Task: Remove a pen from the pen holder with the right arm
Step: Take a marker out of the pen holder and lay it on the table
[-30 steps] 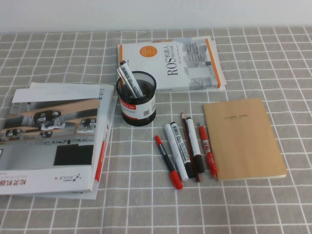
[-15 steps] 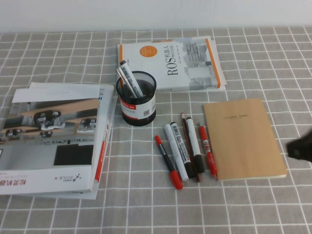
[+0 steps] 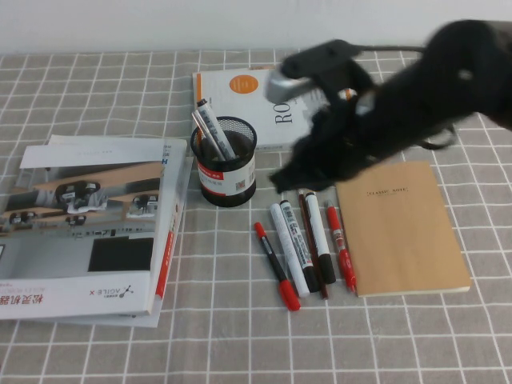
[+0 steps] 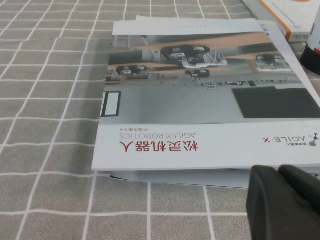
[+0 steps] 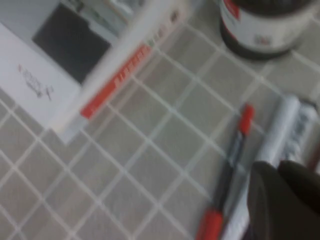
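Now our right gripper, jaws closed on nothing, hangs just beside the pen holder, near the loose pens on the checked cloth. We see a pen leaning in the holder. Our left gripper sits by the edge of the booklet.

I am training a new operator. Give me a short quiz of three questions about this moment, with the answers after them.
1. True or false: the right gripper already holds a pen from the pen holder.
2. How many loose pens lie on the table, left of the notebook? A three, B five, C eight.
3. Where is the left gripper?
Key:
1. False: it hovers shut and empty over the loose pens, beside the holder.
2. B.
3. Shut, by the edge of the brochure, outside the high view.
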Controlling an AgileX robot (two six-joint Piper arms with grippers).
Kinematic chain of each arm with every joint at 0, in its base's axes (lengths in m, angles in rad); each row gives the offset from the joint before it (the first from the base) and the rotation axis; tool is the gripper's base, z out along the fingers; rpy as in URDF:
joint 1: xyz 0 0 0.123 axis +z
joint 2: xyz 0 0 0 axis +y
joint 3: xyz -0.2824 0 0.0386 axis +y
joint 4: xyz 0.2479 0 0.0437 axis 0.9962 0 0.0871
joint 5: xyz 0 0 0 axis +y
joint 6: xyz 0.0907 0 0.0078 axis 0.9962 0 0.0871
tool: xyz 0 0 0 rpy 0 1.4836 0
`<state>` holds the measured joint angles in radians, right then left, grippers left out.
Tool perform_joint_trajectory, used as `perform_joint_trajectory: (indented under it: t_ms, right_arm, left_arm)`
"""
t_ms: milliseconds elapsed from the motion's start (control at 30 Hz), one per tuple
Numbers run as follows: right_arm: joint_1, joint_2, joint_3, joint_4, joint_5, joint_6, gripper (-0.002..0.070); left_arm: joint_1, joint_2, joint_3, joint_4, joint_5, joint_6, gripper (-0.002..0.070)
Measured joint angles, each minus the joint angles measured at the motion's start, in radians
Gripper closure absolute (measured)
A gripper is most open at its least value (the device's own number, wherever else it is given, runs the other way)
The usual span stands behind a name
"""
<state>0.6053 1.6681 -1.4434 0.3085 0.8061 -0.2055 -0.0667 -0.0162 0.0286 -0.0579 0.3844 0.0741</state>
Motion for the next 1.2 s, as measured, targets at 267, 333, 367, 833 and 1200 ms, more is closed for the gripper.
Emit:
perform_joint_trajectory:
  t_ms: [267, 333, 367, 833, 1200]
  right_arm:
    - [0.03, 0.201, -0.23, 0.011, -0.027, -0.027, 0.0552]
    - [0.03, 0.232, -0.251, 0.016, -0.071, -0.027, 0.0461]
    - [0.03, 0.242, -0.254, 0.019, -0.094, -0.027, 0.0426]
    - [0.03, 0.352, -0.264, 0.036, -0.548, -0.074, 0.0294]
    - [0.061, 0.392, -0.264, 0.034, -0.656, -0.076, 0.0293]
  left_arm:
    - [0.0, 0.0, 0.0, 0.0, 0.0, 0.0, 0.0678]
    - [0.0, 0.0, 0.0, 0.0, 0.0, 0.0, 0.0678]
    - [0.0, 0.0, 0.0, 0.0, 0.0, 0.0, 0.0678]
    - [0.0, 0.0, 0.0, 0.0, 0.0, 0.0, 0.0678]
    - [0.0, 0.0, 0.0, 0.0, 0.0, 0.0, 0.0678]
